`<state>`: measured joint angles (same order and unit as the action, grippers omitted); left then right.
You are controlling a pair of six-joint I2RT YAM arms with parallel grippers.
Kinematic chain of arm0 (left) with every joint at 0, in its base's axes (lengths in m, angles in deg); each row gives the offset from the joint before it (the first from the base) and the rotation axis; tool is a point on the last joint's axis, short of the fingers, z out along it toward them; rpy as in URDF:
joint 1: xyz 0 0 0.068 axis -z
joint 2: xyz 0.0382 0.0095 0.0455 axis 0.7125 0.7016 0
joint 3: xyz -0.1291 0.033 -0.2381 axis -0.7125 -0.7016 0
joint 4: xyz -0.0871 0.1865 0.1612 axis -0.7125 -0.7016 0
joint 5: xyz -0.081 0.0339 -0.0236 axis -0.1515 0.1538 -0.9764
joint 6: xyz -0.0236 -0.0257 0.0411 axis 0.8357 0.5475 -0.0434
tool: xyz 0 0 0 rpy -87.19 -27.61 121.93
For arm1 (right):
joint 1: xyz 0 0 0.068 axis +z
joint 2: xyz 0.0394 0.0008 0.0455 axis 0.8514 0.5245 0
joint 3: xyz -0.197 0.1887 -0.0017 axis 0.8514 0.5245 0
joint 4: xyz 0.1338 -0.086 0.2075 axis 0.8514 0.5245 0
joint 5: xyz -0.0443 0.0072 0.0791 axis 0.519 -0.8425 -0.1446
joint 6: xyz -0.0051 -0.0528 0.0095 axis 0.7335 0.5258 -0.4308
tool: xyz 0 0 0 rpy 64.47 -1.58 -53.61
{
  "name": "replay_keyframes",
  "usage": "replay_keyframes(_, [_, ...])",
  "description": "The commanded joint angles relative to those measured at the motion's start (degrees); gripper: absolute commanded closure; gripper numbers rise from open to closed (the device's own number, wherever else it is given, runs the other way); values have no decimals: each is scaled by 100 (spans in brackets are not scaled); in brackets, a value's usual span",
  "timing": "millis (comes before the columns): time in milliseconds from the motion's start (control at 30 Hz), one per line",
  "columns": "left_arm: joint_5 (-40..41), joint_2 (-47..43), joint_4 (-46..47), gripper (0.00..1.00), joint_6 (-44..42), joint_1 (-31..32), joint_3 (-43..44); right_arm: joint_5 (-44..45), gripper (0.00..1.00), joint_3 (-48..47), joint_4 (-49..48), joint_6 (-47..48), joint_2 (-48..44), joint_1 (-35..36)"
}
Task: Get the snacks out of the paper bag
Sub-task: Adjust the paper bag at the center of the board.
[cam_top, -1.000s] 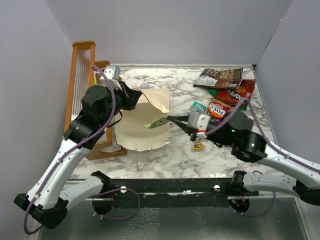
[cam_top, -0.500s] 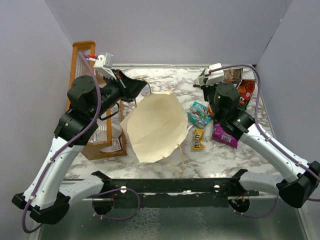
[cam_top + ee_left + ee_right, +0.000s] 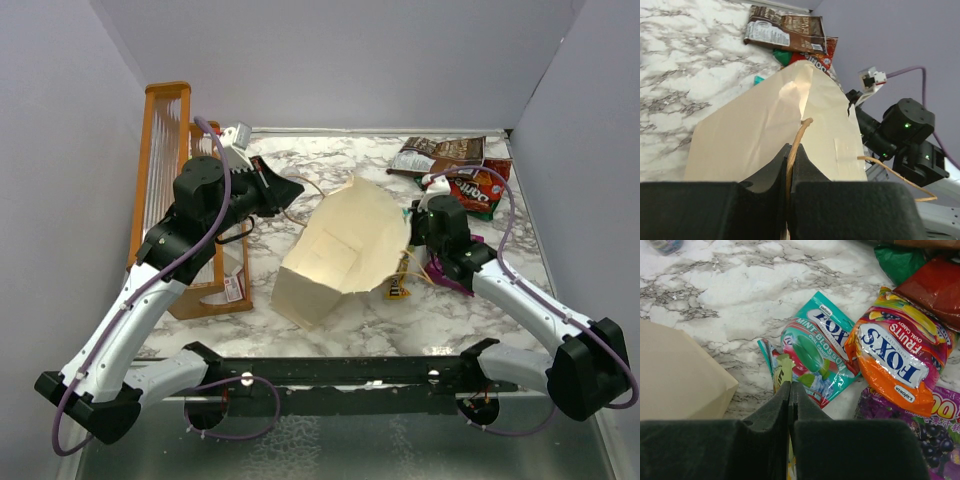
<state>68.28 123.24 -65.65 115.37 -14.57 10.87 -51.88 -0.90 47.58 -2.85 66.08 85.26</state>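
The cream paper bag leans tilted to the right in the middle of the table. My left gripper is shut on its tan loop handle, above the bag's side. My right gripper is by the bag's right edge, shut on a thin yellow-green packet over the teal-pink packet. An orange packet, a purple pouch, a brown chip bag, an orange-red bag and a small yellow-brown candy pack lie on the table. The bag's inside is visible.
The orange-framed wooden rack stands at the left. The snacks crowd the back right corner by the purple wall. A green bag lies under the red one. The second loop handle hangs near my right arm.
The bag now leans to the right, its mouth still facing up. My left gripper moved right with the handle. My right gripper came down beside the bag's right edge.
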Motion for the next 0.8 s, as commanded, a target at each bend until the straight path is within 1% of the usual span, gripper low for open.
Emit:
replay_keyframes(0, [575, -363, -236, 100, -227, -1, -53, 361, 99, -33, 137, 57, -216, -26])
replay_keyframes(100, [1033, -456, -522, 99, -443, -3, 7, 579, 99, -223, 319, 310, -420, -26])
replay_keyframes(233, [1422, -443, -839, 94, -744, -11, 200, 590, 99, -607, 696, 608, -451, -26])
replay_keyframes(300, [1526, -456, -911, 87, -857, -10, 278, 563, 98, -681, 805, 640, -417, -26])
replay_keyframes(367, [1593, -481, -962, 78, -948, -9, 341, 486, 99, -584, 718, 644, -366, -27])
replay_keyframes(467, [1643, -539, -998, 59, -1083, -8, 427, 309, 98, -288, 480, 538, -181, -26])
replay_keyframes(500, [1646, -552, -1010, 54, -1140, -10, 432, 167, 95, -201, 409, 455, -94, -26])
replay_keyframes(533, [1646, -568, -1020, 48, -1201, -9, 433, 22, 90, -118, 318, 422, -21, -26])
replay_keyframes(567, [1658, -582, -1045, 41, -1292, -10, 554, -138, 83, -64, 266, 398, 47, -26])
replay_keyframes(600, [1694, -589, -1088, 35, -1369, -7, 654, -243, 73, -52, 256, 375, 81, -26])
replay_keyframes(633, [1743, -587, -1178, 30, -1450, -9, 741, -324, 60, -81, 277, 331, 91, -26])
replay_keyframes(733, [1934, -609, -1325, 20, -1749, -6, 1011, -533, 35, -232, 325, 355, -73, -26])
replay_keyframes(767, [2039, -644, -1352, 16, -1850, -9, 1103, -609, 24, -300, 351, 384, -206, -26])
